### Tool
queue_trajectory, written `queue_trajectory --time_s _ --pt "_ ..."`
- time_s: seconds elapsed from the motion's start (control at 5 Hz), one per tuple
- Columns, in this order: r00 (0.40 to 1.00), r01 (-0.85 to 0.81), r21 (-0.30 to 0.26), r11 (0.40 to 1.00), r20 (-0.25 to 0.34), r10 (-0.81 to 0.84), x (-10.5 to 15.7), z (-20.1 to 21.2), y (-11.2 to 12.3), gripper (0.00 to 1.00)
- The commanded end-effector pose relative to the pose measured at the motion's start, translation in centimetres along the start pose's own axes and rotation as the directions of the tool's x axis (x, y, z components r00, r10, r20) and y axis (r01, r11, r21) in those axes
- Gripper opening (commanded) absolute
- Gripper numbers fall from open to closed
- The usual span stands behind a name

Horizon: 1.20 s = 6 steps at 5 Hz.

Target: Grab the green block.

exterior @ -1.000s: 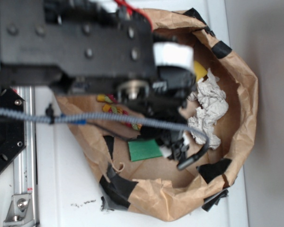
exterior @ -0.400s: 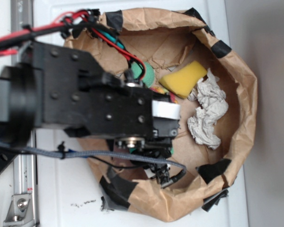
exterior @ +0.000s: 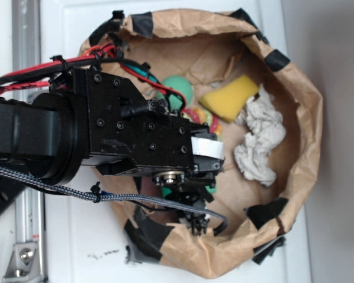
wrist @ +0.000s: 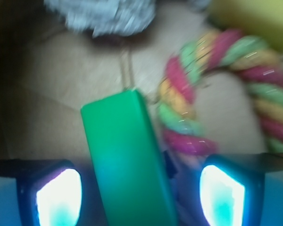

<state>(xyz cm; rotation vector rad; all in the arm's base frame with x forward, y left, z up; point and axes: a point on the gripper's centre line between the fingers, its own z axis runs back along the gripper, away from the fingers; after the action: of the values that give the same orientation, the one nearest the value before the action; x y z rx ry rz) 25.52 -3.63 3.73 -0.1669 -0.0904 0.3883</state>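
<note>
In the wrist view the gripper (wrist: 137,195) is standing with its two glowing pads (wrist: 59,197) spread apart, and the green block (wrist: 127,160) is lying between them, nearer the left pad, with a dark gap showing beside the right one; whether either pad is touching it cannot be told. The block is resting on the brown paper floor of the bag (exterior: 307,147), running away from the camera. Just beside its right edge the multicoloured rope ring (wrist: 203,113) is curving away. Farther off, a crumpled grey-white rag (wrist: 104,16) and the yellow sponge (wrist: 254,19) are sitting blurred at the top. From the exterior view, the black arm (exterior: 106,138) is covering most of the block, only a green sliver (exterior: 209,190) showing; the green ball (exterior: 180,89) is lying beyond. No writing is readable on anything.
</note>
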Motion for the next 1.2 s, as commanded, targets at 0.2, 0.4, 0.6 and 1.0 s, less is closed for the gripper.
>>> queue_trajectory --time_s 0.2,0.4,0.6,1.0 --pt "0.993 0.115 0.010 0.993 -0.032 -0.115 -0.8 -2.6 -1.3 0.00" --pt "0.979 0.203 0.026 0.979 -0.015 -0.203 -0.1 -0.9 -1.3 0.00" --pt "0.937 0.338 0.025 0.941 0.084 -0.339 1.2 4.1 -1.6 0.00" --pt "0.885 0.456 -0.005 0.890 0.111 -0.453 3.4 7.3 -2.2 0.00"
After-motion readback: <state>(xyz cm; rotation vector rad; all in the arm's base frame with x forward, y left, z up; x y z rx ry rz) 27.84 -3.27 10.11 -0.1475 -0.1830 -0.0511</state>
